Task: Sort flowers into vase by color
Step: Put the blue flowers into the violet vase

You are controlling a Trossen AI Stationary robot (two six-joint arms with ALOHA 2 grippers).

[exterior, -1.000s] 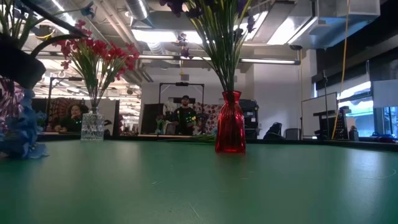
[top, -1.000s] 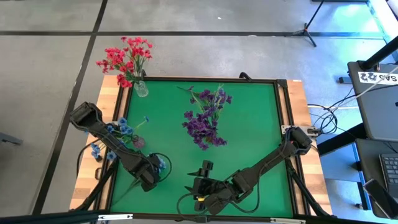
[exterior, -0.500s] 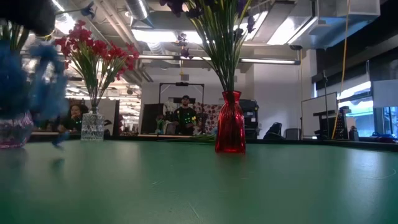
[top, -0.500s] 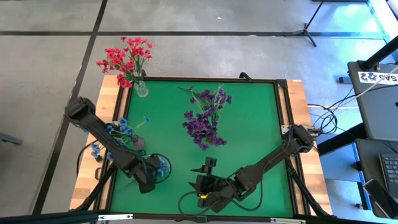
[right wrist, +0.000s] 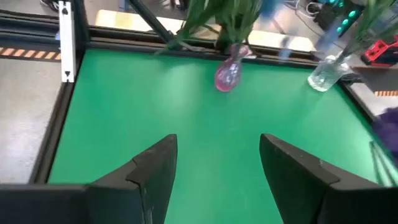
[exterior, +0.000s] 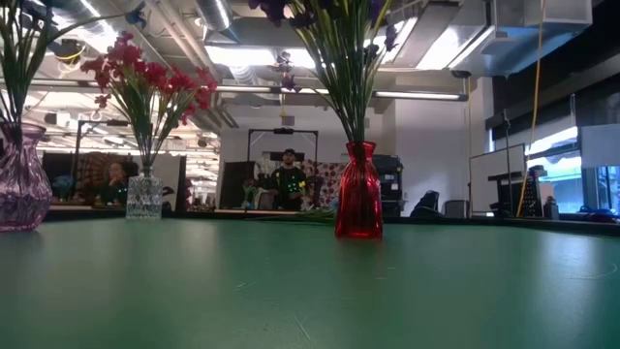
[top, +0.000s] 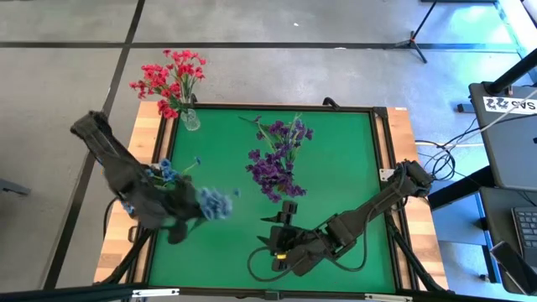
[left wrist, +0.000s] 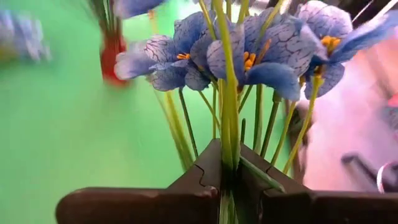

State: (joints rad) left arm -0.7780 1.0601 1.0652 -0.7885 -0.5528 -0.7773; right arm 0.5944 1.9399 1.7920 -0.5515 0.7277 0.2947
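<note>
My left gripper (top: 191, 216) hangs over the table's front left, shut on a light blue flower sprig (top: 215, 204); its blossoms (left wrist: 249, 50) show just ahead of the fingers. More blue flowers (top: 166, 172) stand in a pink vase (exterior: 19, 189) at the left. Red flowers (top: 170, 78) fill a clear vase (exterior: 143, 196) at the far left corner. Purple flowers (top: 277, 164) stand in a red vase (exterior: 358, 206) mid-table. My right gripper (top: 278, 228) waits open and holding nothing near the front edge. My left gripper pinches the sprig's thin green stems (left wrist: 227, 168) between its two fingers, several stems bunched together, a short way below the blossoms. The stems run on straight out past the fingertips. The sprig is lifted clear of the green mat, its blossom end toward the table's right.
The green mat (top: 336, 143) has a raised black frame around it. Bare mat lies at the right half and along the front. In the right wrist view the pink vase (right wrist: 227, 74) and clear vase (right wrist: 326, 71) stand beyond the open fingers. People sit in the room behind.
My left gripper has shut on the blue sprig that lay at the table's front left, then risen with it. The sprig has come up clear of the mat and a little toward the far edge. My right gripper has shifted slightly toward the far right.
</note>
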